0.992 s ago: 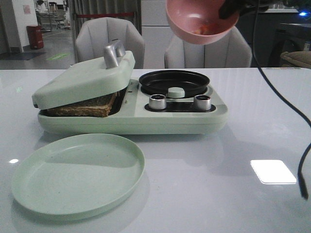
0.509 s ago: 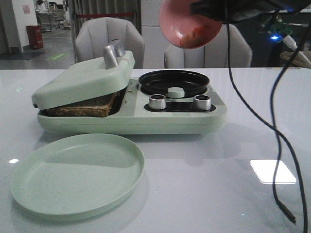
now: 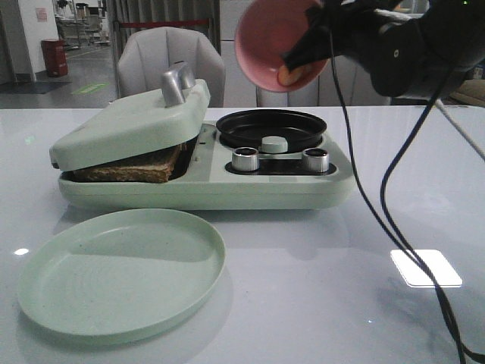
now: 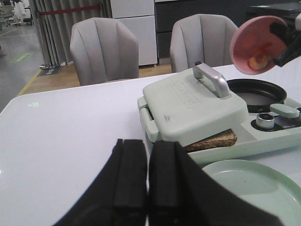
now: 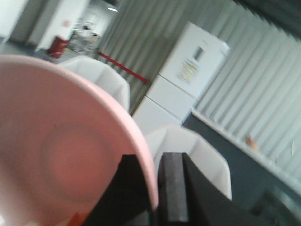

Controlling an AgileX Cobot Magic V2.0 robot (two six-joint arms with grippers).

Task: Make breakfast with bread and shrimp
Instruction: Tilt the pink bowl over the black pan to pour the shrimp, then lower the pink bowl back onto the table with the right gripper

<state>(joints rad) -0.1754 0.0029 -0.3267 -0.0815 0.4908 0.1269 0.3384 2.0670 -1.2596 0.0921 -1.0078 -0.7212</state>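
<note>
Pink bowl (image 3: 274, 42) tipped steeply at upper centre, above the black pan (image 3: 271, 129).

Shrimp (image 3: 289, 73) low inside the bowl, rim clamped by the right gripper (image 5: 157, 188). Bread (image 3: 132, 167) wedged under the green lid (image 3: 132, 125), left of the pan; green plate (image 3: 121, 269) bare on the surface (image 3: 318, 288). Left gripper (image 4: 146, 176) pressed together, seen only from its wrist.

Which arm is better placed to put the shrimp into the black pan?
Right. Its hand grips the tilted pink bowl holding shrimp above the black pan; the left hand is shut and away.
</note>
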